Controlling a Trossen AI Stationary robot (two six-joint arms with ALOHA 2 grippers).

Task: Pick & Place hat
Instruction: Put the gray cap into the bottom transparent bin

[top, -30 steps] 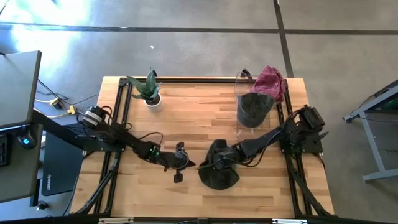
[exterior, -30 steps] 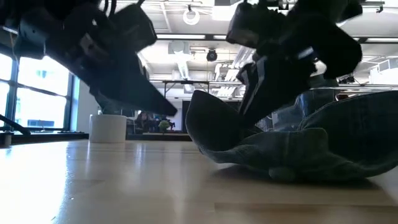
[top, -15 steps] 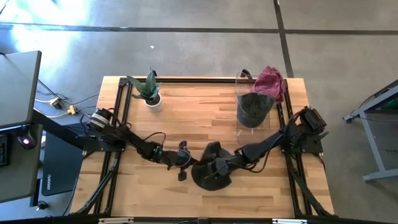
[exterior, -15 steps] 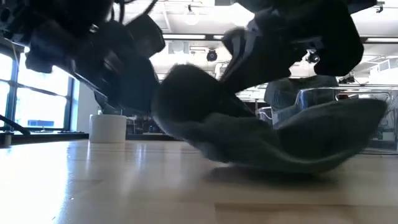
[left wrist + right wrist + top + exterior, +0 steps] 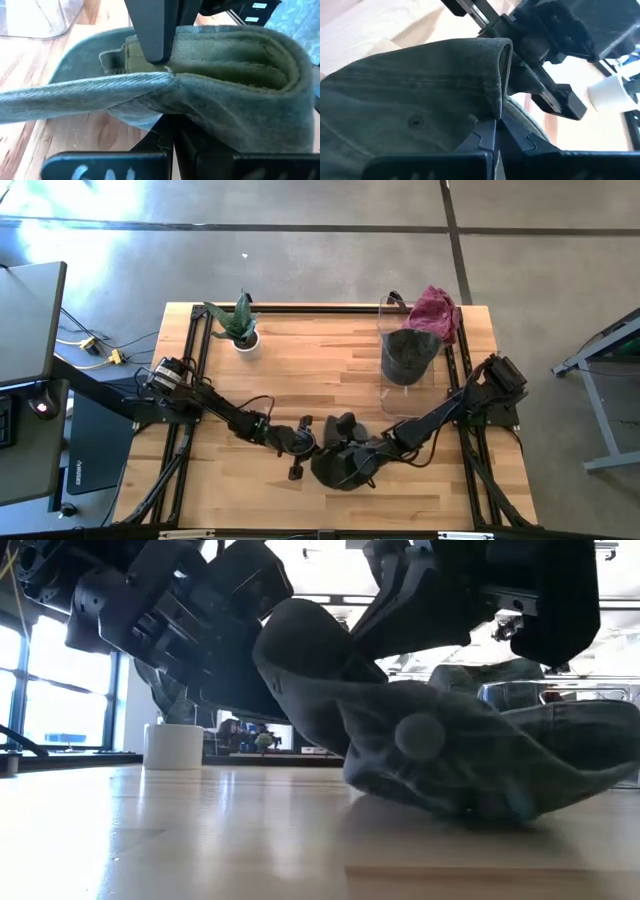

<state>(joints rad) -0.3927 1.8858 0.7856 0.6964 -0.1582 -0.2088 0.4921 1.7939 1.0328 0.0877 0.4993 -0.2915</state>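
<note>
Both grippers are pinched fully closed on the same hat, and that is the risk — two arms holding one floppy piece of cloth. If they pull apart or lift at different rates, the fabric could stretch taut and slip out of one pinch, most likely the thinner one, or the hat could fold and drag across the table.

The right gripper has its fingers shut on a fold of the hat's edge; its wrist view shows the cloth rising in a ridge straight out of the closed tips. The left gripper is likewise shut on the hat, with the band and brim bunched just ahead of its fingers and the other arm's finger pressing into the cloth from the far side. In the overhead view the two grippers meet over the hat near the table's front edge, at about 6 o'clock of the tabletop: the left one at the hat's 9 o'clock side, the right one reaching over it to its upper-left part.

From table height the hat's lower edge rests on the wood while its crown is hoisted and crumpled between the arms, so it is only partly lifted
</note>
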